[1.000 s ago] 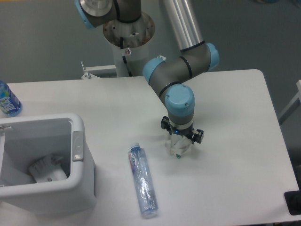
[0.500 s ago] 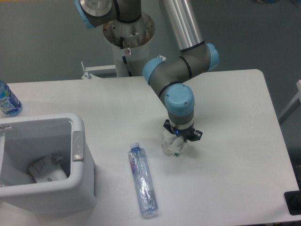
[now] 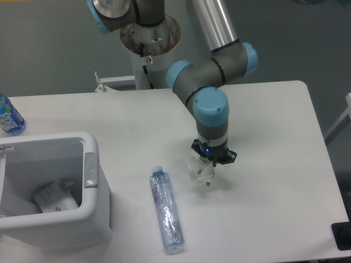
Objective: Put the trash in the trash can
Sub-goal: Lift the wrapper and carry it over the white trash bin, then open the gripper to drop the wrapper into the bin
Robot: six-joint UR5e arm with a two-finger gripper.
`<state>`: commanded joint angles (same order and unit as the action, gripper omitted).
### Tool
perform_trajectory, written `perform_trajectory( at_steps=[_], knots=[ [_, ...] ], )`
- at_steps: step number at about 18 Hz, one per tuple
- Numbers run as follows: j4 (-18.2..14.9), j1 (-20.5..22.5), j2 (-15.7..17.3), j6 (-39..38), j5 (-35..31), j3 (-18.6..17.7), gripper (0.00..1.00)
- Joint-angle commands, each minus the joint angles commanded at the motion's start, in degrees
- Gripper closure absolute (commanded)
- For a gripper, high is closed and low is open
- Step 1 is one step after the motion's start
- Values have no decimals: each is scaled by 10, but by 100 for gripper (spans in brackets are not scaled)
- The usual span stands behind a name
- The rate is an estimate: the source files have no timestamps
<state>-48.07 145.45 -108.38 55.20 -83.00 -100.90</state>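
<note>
1. Directly beneath the gripper, at mid-table: crumpled white paper wad found, pinched at its top between the two fingers; jaws noted closed on it.
2. Wad's lower part hung just left of and below the fingertips; contact with the table could not be determined, faint shadow seen beneath.
3. Arm recorded bent at the elbow above the table's rear edge, wrist pointing straight down, blue cap uppermost, small blue light visible at the gripper body.
4. Crushed clear plastic bottle found lying flat on the table, left of and nearer the camera than the gripper, apart from it, cap end pointing away from the camera.
5. Trash can found at the table's left front, well apart from the gripper; white crumpled paper observed inside it, grey tab facing right.
6. Upright blue-labelled water bottle noted at the far left edge.
</note>
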Motion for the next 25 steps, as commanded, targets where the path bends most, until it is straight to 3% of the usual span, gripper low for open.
perform_trajectory(
  at_steps=[3, 7, 10, 14, 19, 20, 21, 23, 25],
  knots=[
    [2, -1, 21, -75, 73, 30, 100],
    [3, -9, 46, -255, 158, 102, 100],
    [3, -45, 68, -357, 171, 142, 100],
    [3, -109, 98, -439, 170, 147, 100],
    [3, -205, 97, -469, 168, 145, 100],
    [3, -218, 95, -469, 168, 143, 95],
    [3, -230, 93, -466, 169, 142, 74],
    [5, -236, 93, -458, 169, 143, 1],
    [4, -237, 94, -465, 170, 147, 0]
  ],
)
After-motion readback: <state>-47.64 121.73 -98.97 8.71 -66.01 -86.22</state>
